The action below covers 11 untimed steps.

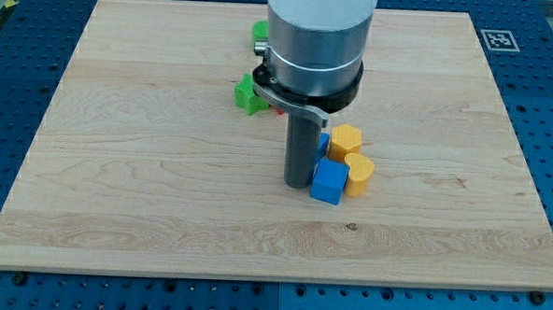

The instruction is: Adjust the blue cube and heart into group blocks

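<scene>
Our arm comes down from the frame's top centre as a wide grey cylinder with a black collar, ending in a dark upright rod. My tip (297, 183) rests on the board (116, 195) just right of centre, touching or nearly touching the left face of the blue cube (329, 181) (a bare rod, so nothing opens or clamps).

Nearest the frame's bottom sits that blue cube. Just right of it and touching is the yellow heart (359, 174). Behind those, a yellow block (345, 137) (its shape looks hexagonal) and a sliver of a second blue block (324, 142), mostly hidden by the rod, so we cannot tell its shape.

Farther up, left of the arm, sit a green block (248, 95) and, near the top edge, another green block (259, 33), both partly covered by the arm.
</scene>
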{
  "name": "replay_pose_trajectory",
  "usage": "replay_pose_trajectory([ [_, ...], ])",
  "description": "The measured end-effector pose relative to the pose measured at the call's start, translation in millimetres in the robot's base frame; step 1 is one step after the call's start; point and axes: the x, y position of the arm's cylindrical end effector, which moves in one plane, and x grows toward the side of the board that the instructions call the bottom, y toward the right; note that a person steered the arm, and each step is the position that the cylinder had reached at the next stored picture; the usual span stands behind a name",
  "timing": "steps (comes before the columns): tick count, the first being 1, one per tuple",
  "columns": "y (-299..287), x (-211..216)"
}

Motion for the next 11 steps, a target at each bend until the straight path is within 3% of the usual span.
replay_pose_trajectory([
  [3,22.1,54.9],
  [5,28.9,37.2],
  [9,72.0,43.0],
  [11,63.6,72.9],
])
